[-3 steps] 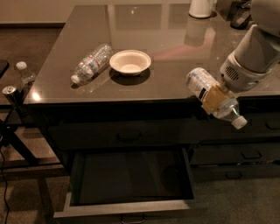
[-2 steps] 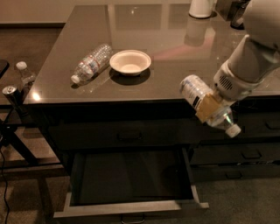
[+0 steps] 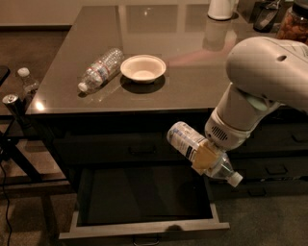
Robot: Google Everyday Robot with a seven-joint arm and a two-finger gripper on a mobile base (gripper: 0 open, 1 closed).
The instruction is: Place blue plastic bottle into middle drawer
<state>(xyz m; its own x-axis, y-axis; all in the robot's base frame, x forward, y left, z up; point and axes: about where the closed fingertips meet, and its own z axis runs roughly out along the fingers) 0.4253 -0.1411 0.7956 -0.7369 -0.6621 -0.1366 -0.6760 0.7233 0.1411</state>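
Note:
My gripper (image 3: 206,156) is shut on the blue plastic bottle (image 3: 185,141), a short clear bottle with a pale label. The bottle hangs tilted in the air, white cap (image 3: 235,179) pointing down and to the right, base up and to the left. It is held in front of the cabinet, above the right part of the open middle drawer (image 3: 144,229), whose dark interior faces up and whose pale front rim is nearest the camera. The tan fingers (image 3: 204,157) wrap the bottle's middle; the pale arm rises to the upper right.
On the dark table top (image 3: 159,91) lie a longer ribbed clear bottle (image 3: 100,70) and a white bowl (image 3: 143,68). A white container (image 3: 221,8) and jars stand at the far right. Closed dark drawers (image 3: 276,168) sit right of the open one. A stand with a small bottle (image 3: 26,82) is at left.
The arm has moved left and down, carrying the bottle from beside the table's edge to a spot over the open drawer's right side.

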